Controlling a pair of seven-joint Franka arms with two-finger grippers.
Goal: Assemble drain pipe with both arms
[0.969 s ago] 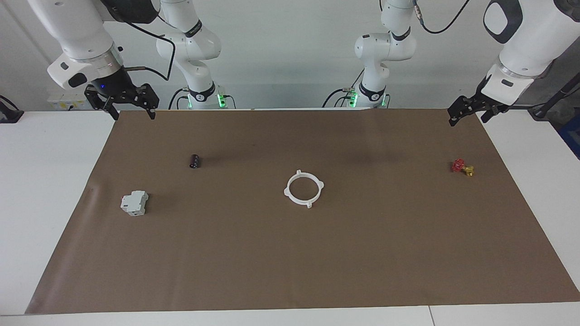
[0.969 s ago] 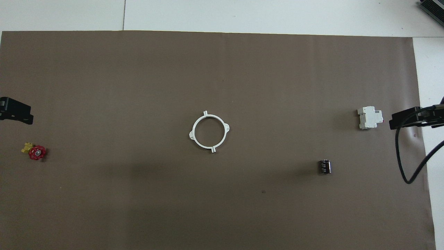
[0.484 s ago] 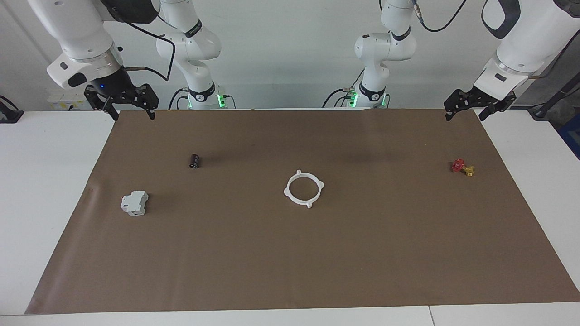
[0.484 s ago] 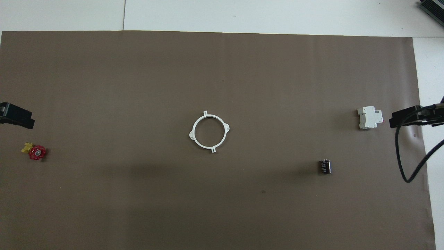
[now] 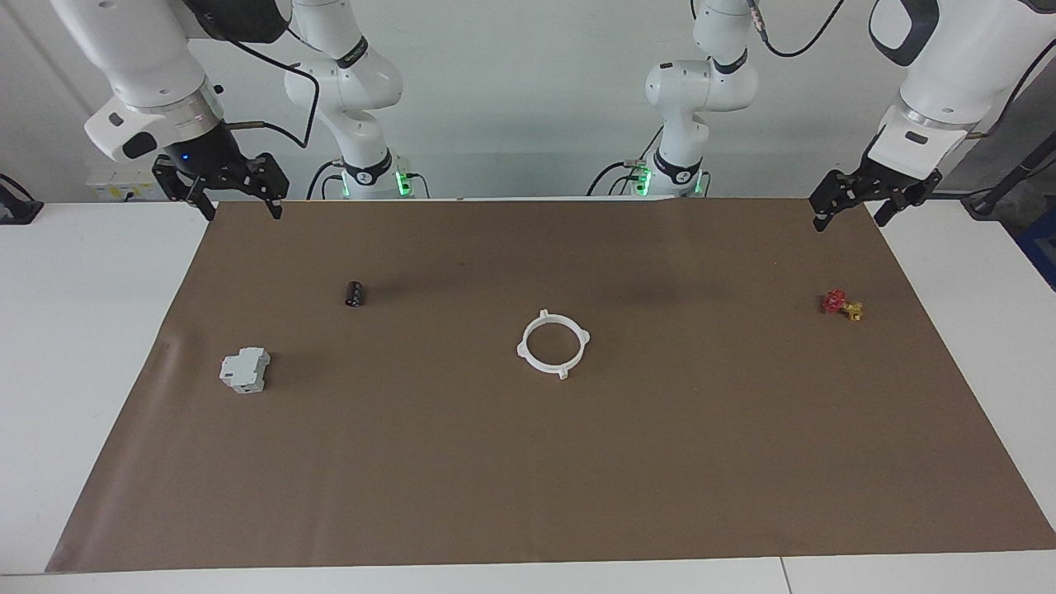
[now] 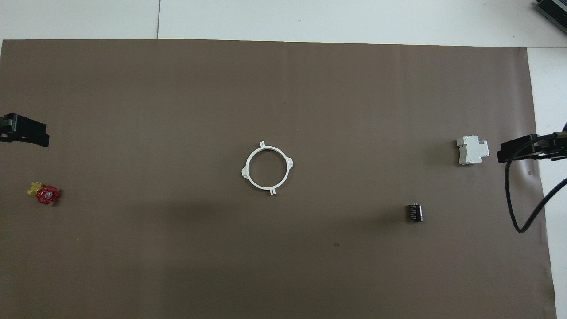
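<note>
Drain pipe (image 5: pixel 553 343) lies as one closed ring mid-mat, well apart from both claws, so assembly looks finished; right gripper (image 5: pixel 236 198) hangs open over the mat's right edge; left gripper (image 5: pixel 852 204) likewise, empty, above the left edge.

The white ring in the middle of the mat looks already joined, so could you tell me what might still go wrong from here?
1. The white ring lies flat and thin on the brown mat, so a pincer coming down may slide it or split its halves apart.
2. The left pincer and right pincer hang open over the mat's opposite side edges; meeting at one small ring, they might collide.
</note>
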